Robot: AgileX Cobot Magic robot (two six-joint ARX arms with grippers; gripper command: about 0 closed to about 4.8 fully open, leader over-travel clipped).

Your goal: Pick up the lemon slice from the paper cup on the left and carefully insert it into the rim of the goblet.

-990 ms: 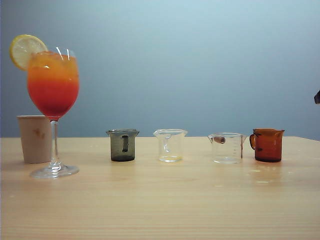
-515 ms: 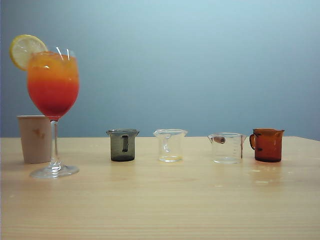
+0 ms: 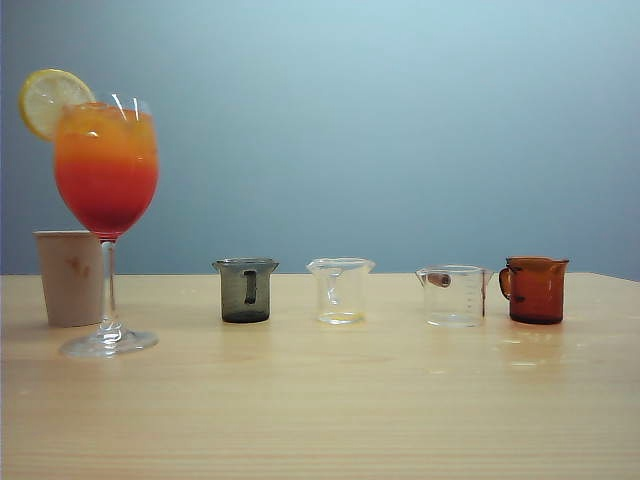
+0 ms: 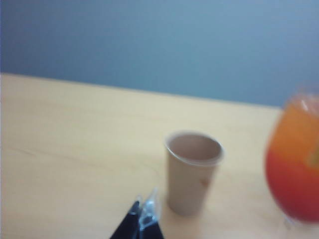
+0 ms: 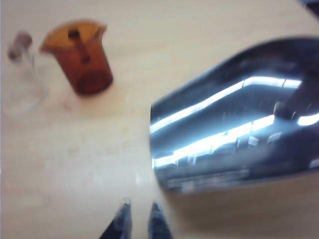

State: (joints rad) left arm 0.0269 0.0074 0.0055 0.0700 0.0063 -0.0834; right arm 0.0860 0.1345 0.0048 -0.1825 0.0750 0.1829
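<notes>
The lemon slice point(image 3: 47, 100) sits on the rim of the goblet point(image 3: 106, 170). The left gripper point(image 4: 141, 221) has its tips nearly together and holds a small clear thing. The paper cup point(image 4: 193, 172) stands just beside it, with the goblet past the cup. The right gripper point(image 5: 135, 219) has a small gap between its tips and holds nothing. The brown beaker point(image 5: 79, 56) stands well apart from it on the table point(image 3: 350, 400).

Matt paper cup point(image 3: 70, 278), glossy clear glass goblet point(image 3: 107, 200), pale smooth wood-look table point(image 3: 330, 410).
</notes>
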